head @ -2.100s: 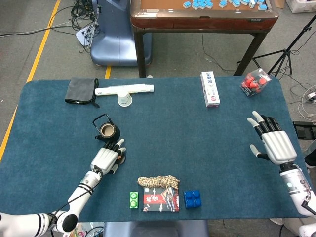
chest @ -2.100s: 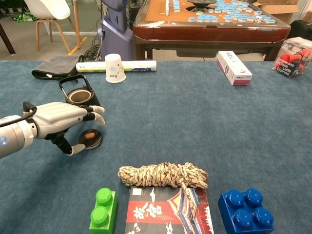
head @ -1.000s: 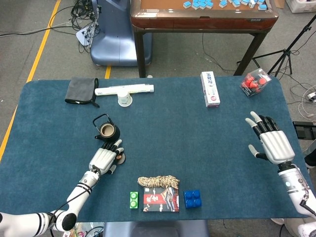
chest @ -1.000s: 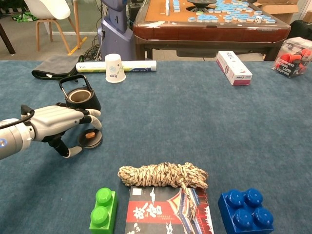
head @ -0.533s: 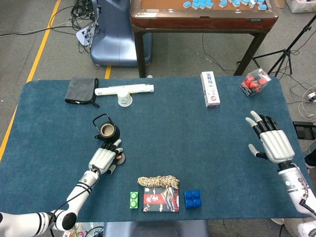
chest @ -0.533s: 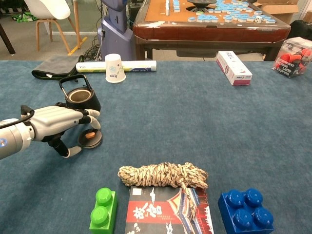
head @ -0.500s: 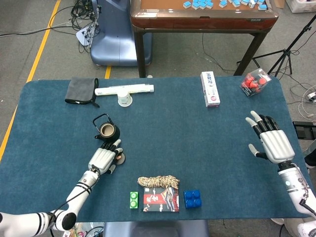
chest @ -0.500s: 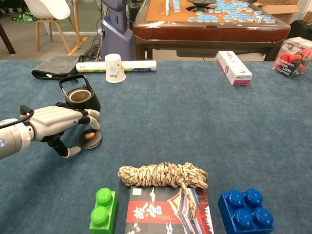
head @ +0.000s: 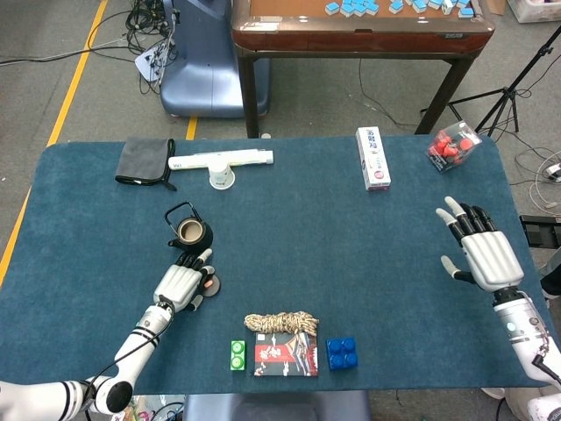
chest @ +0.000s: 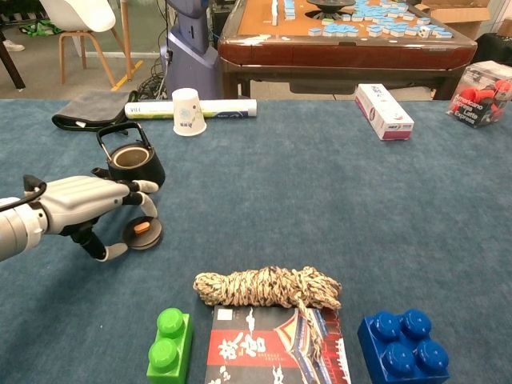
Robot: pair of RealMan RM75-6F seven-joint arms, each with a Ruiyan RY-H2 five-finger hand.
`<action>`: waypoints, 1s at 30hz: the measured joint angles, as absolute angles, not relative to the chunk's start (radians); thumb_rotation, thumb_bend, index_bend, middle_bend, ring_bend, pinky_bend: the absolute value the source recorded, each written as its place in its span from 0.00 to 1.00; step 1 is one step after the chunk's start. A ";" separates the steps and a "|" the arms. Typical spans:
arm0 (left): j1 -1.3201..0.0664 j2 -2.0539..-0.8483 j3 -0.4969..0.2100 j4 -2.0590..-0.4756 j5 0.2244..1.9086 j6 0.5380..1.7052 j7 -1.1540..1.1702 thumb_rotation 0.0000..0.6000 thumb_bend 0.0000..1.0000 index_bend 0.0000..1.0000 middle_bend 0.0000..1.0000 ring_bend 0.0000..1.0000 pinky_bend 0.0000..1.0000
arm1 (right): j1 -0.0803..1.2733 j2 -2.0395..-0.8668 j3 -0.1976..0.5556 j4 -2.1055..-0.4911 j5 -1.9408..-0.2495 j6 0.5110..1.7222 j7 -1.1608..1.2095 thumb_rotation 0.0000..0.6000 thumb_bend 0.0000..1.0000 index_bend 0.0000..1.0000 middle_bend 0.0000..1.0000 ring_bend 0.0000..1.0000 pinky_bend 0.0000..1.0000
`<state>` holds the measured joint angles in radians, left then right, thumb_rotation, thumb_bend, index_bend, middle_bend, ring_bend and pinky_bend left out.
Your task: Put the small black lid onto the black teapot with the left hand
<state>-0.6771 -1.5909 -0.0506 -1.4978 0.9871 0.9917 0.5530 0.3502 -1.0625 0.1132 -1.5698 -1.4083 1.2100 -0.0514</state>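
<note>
While the blue felt table [head: 351, 254] stretches wide beneath everything, the action sits at its left side. Along the far edge lie a grey cloth [head: 145, 160], a white tube [head: 223, 159] with a paper cup [chest: 186, 111] in front of it, a white box [head: 373, 158] and a clear tub of red pieces [head: 454, 144], all well apart from the work and out of the way.

Nearer the robot, a coil of rope [chest: 268, 287] rests on the top edge of a printed booklet [chest: 268, 348], with a green brick [chest: 170, 345] and a blue brick [chest: 402, 346] on either side.

Now to the right hand [head: 478, 253]: it hovers over the table's right side, fingers apart and holding nothing, parked clear since the job belongs to the other arm.

The left hand [chest: 80, 204] reaches low over the felt, fingers extended above the small black lid [chest: 144, 232], thumb curled underneath at the lid's near side. That looks like a pinch being set up on the lid's rim, though whether the fingers actually grip the lid cannot be told from either view.

The lid appears to be on the felt, just in front of the black teapot [chest: 130, 162], which stands upright with its mouth open and handle raised, ready to receive it. A short lift and carry should do it.
</note>
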 measured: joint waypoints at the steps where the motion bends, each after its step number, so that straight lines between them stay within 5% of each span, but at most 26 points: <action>1: -0.676 -1.591 -0.050 -1.499 0.987 0.992 0.553 1.00 0.38 0.27 0.00 0.00 0.00 | 0.350 -1.063 0.113 -1.570 -1.408 1.210 -0.051 1.00 0.36 0.00 0.00 0.00 0.00; 30: -0.652 -1.528 -0.049 -1.554 1.017 0.966 0.454 1.00 0.38 0.32 0.00 0.00 0.00 | 0.366 -1.082 0.115 -1.562 -1.404 1.192 -0.068 1.00 0.36 0.00 0.00 0.00 0.00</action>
<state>-0.6516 -1.5278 -0.0489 -1.5541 1.0166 0.9660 0.4537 0.3664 -1.0820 0.1147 -1.5620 -1.4041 1.1920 -0.0680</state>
